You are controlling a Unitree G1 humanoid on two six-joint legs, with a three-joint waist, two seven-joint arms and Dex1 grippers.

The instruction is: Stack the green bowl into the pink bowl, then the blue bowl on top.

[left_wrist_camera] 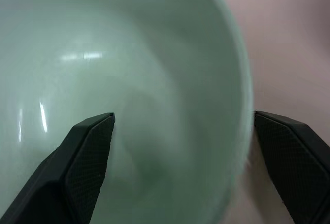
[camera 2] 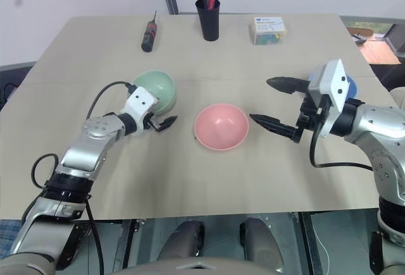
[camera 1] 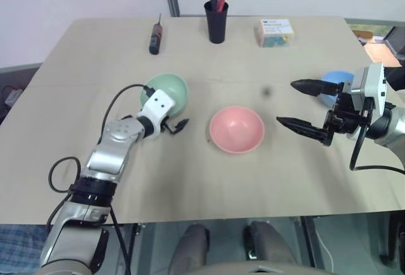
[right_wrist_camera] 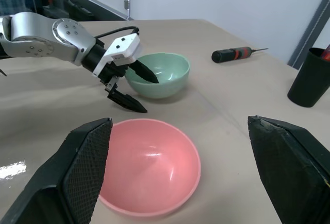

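Green bowl (camera 1: 169,91) on the surface (camera 1: 76,180), upright, left of centre, not yet lifted. Left end effector (right_wrist_camera: 133,86) spread wide, straddling the near rim: one finger inside the bowl, the other outside on the pink-bowl side. Wrist view confirms the rim sits between the fingers (left_wrist_camera: 85,157), no pinch yet.

Pink bowl (camera 1: 236,129) upright at centre, empty, just beside the green bowl but apart from it. Blue bowl (camera 1: 335,79) on the right side, partly hidden behind the right arm; a good part of it still visible.

Right end effector (camera 1: 300,106) also spread, holding nothing, hovering above the surface between the pink and blue bowls, pointing toward the pink one.

Progress: nothing stacked so far. All three bowls separate. First pick looks set up, closing on the green rim likely next. Remaining: grip, lift, drop into pink, then the same for blue on top.

Screwdriver (camera 1: 155,36), pen cup (camera 1: 216,21) and small box (camera 1: 274,32) along the far edge, clear of the work area.
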